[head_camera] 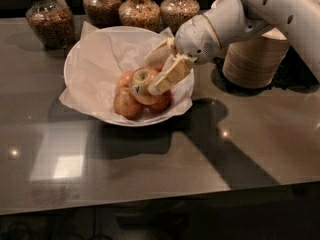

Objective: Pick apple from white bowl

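Cream against dark bench [250,149], pinches the apple [140,84] between gripper [149,76] fingers [170,74], just above other apples [126,104] in the white bowl [145,123]; needs lifting straight up, squeeze steady, clear of paper lining [100,59].

Kitchen-like counter [250,149]: glass jars [137,9] of grains, stacked paper bowls [255,59]; the hand [149,76] holds an apple [140,86] over the white bowl [67,70]

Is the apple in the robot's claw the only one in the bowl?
No: the gripper, over the white bowl, clasps one apple, and other apples lie beneath it.
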You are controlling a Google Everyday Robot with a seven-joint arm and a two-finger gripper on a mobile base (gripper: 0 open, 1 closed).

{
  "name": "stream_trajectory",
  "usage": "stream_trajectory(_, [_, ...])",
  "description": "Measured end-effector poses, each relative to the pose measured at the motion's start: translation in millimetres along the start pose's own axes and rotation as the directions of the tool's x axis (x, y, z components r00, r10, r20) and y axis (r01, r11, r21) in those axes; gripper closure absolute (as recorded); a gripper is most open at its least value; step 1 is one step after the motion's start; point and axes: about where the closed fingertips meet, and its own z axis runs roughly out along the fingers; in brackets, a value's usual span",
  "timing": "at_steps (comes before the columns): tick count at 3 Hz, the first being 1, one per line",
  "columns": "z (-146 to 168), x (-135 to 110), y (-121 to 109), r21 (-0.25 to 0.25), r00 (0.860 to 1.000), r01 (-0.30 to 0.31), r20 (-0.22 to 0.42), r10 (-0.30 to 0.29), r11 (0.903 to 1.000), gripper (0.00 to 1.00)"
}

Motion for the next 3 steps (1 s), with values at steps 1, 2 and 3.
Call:
stream_trajectory(1, [-18.8, -11.7, -6.0, 0.021, 1.0, 0.021, 0.015, -0.021, 0.9996, 1.0])
stream_trajectory(2, [-33.7, -23.5, -11.7, 0.045, 0.999, 0.045, 0.019, -0.046, 0.998, 1.0])
stream_trajectory(3, [-39.5, -31.3, -15.6, 0.058, 0.998, 0.063, 0.025, -0.064, 0.9964, 1.0])
